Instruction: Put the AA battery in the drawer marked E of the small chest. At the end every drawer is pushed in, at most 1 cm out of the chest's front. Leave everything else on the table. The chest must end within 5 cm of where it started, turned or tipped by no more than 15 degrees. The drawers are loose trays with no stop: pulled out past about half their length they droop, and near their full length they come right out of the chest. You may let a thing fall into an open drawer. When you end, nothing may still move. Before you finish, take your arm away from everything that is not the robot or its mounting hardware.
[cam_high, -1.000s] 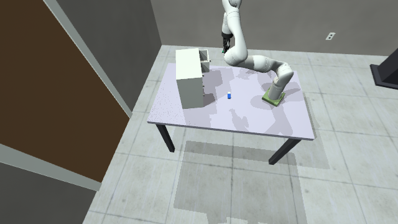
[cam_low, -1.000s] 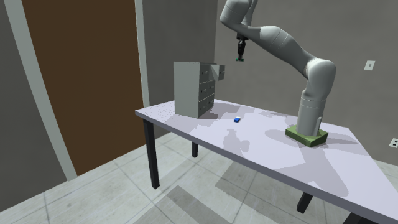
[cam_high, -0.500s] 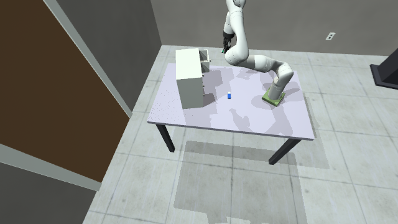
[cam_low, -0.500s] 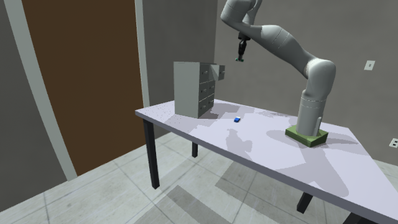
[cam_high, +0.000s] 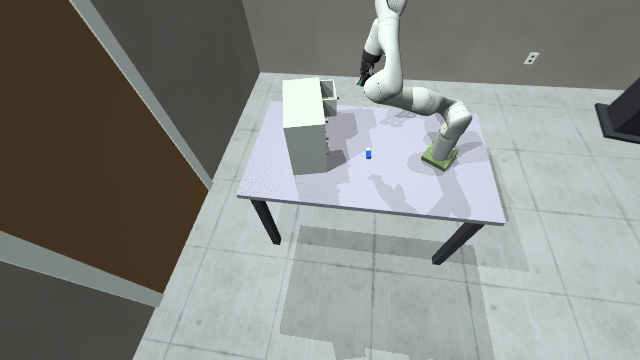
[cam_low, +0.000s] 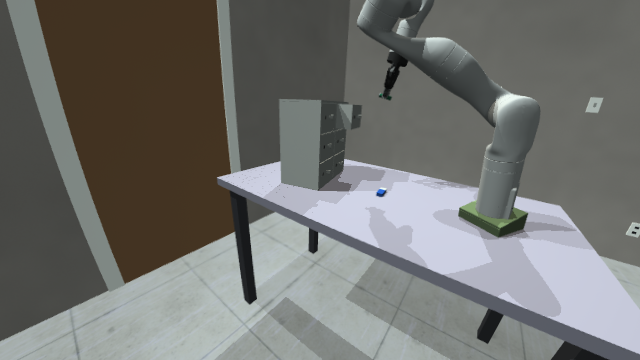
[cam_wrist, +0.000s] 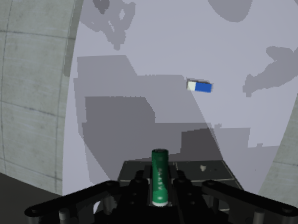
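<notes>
The green AA battery (cam_wrist: 160, 175) is held between the fingertips of my gripper (cam_high: 360, 82) (cam_low: 385, 95), which is shut on it. The gripper hangs high above the table, right of the open drawer and a little above it in the exterior view. The small grey chest (cam_high: 304, 102) (cam_low: 300, 142) stands upright at the table's left. Its far top drawer (cam_high: 329, 108) (cam_low: 356, 117) is pulled well out and looks level. The other drawers look pushed in. No drawer letter can be read. Part of the chest front (cam_wrist: 202, 175) shows behind the fingers in the wrist view.
A small blue and white block (cam_high: 368, 154) (cam_low: 381, 192) (cam_wrist: 203, 87) lies on the table (cam_high: 400, 197) (cam_low: 320, 210) in front of the chest. The arm's green base (cam_high: 433, 162) (cam_low: 480, 222) is at the right. A wall stands behind the table.
</notes>
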